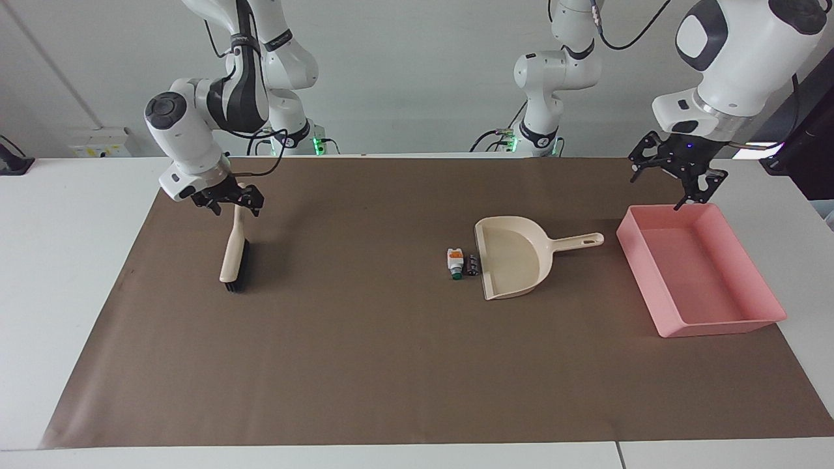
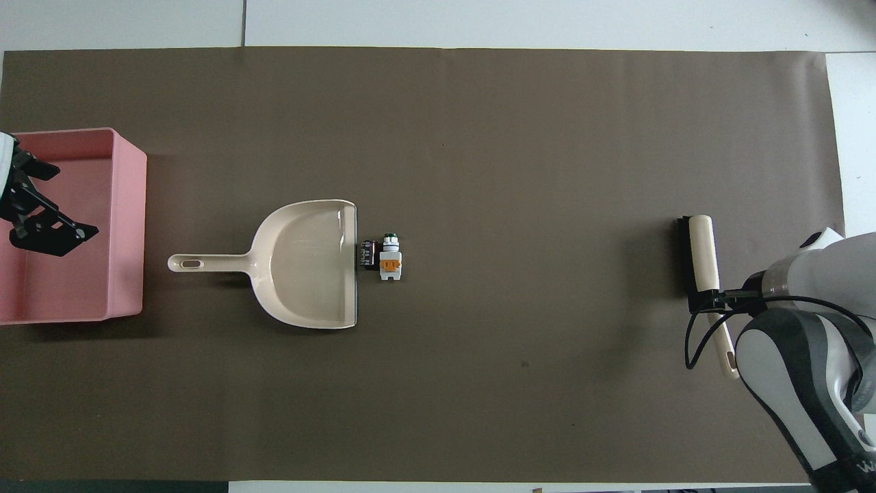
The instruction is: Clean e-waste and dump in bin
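No legible text, label or number anywhere.

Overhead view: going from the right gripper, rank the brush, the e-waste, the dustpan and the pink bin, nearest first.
From the right gripper:
1. Brush, directly under the gripper, at the right arm's end.
2. E-waste, mid-table, at the dustpan's mouth.
3. Dustpan, beside the e-waste, toward the left arm's end.
4. Pink bin, at the left arm's end.
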{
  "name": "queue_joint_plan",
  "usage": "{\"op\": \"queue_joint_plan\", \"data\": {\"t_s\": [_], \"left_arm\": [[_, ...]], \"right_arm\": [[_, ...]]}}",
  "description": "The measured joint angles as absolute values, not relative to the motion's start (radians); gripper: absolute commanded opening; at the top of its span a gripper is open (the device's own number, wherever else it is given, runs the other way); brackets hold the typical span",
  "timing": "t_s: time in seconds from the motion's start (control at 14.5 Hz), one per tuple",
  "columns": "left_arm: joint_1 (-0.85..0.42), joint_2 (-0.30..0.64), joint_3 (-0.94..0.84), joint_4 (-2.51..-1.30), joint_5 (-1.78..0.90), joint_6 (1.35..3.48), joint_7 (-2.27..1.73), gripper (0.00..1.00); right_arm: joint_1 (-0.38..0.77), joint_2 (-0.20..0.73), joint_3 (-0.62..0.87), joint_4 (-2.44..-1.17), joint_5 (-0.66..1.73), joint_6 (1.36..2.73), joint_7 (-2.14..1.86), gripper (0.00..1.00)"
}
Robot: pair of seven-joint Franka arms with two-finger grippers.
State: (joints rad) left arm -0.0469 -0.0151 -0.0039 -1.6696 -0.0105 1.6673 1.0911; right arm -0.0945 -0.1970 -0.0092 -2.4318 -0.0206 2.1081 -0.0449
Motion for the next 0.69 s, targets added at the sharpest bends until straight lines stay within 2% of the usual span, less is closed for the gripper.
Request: {"op": "queue_joint_plan", "data": {"t_s": [0.28,0.62,0.69], "left_arm": [[-0.058,-0.015,-0.007,-1.739,-0.010,1.697,1.388,0.97],[-0.147,-0.018,-0.010,-1.916,0.068,1.861,1.408,0.97],[-0.169,-0.018,-0.011,-1.955,0.082,1.902,1.391,0.97]], "right_arm": [[-0.116,-0.196,-0.009,-2.490,-0.021,2.148,-0.109,0.96],[-0.135,-0.196,-0.010,-2.507,-0.020,2.163,-0.084,0.87],[-0.135,-0.196,-0.010,-2.508,-0.020,2.163,-0.080,0.83]]}}
